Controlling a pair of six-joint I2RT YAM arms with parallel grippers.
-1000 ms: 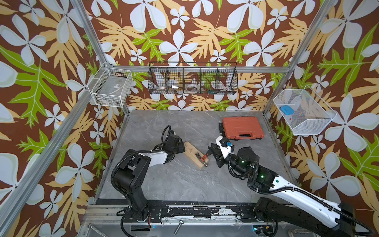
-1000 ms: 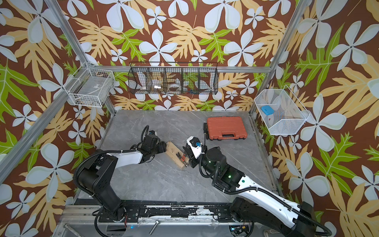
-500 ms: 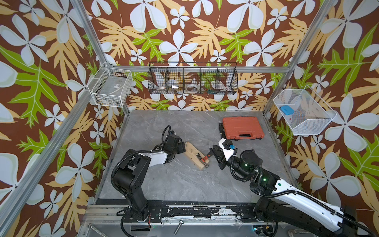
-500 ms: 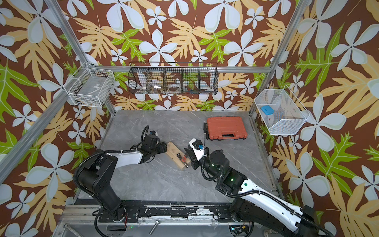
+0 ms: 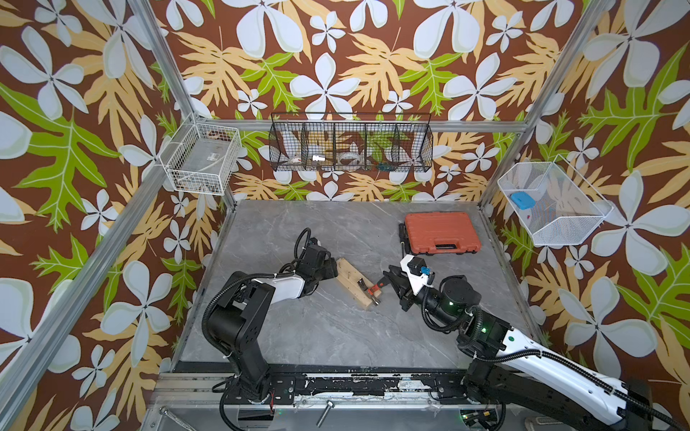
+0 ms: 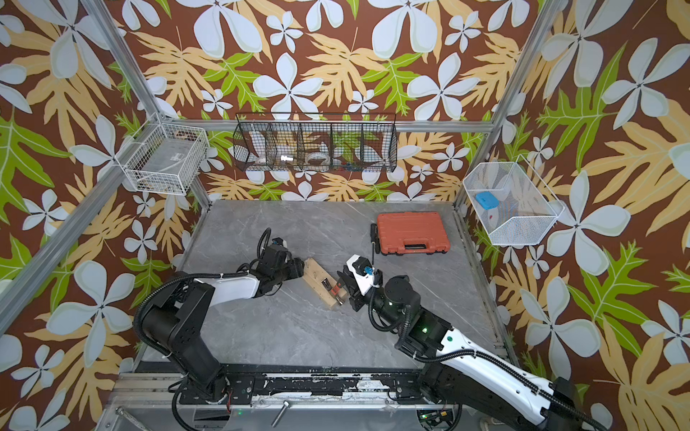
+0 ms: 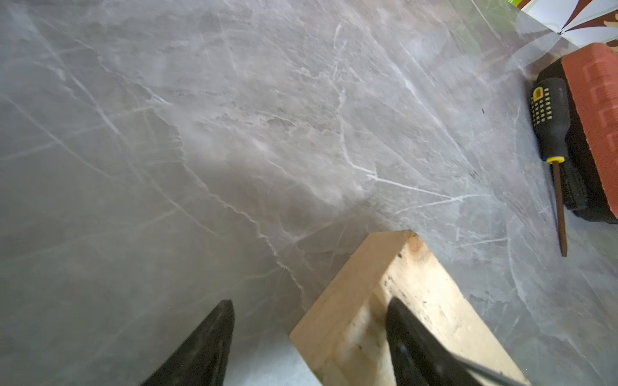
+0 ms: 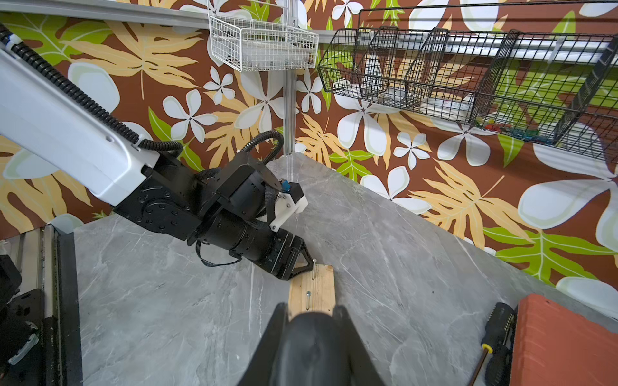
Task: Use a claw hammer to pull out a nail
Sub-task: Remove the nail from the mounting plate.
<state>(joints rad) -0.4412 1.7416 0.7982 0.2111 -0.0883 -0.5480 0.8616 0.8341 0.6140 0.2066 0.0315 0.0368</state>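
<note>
Now right hand point(image 5: 390, 279) grips the claw hammer point(image 5: 374, 287) by its tail.

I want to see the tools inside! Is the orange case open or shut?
Shut. The orange case lies flat with its lid down and its handle slot along the front edge. No view shows any of its inside.

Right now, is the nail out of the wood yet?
Not yet. Done: the right pincer is shut on the claw hammer, whose silver head lies on the wooden block. In hand: the left pincer, open, sits at the block's far end, seemingly steadying it. Left: a nail and a second nail stand in the wood; none is hooked or levered out.
</note>
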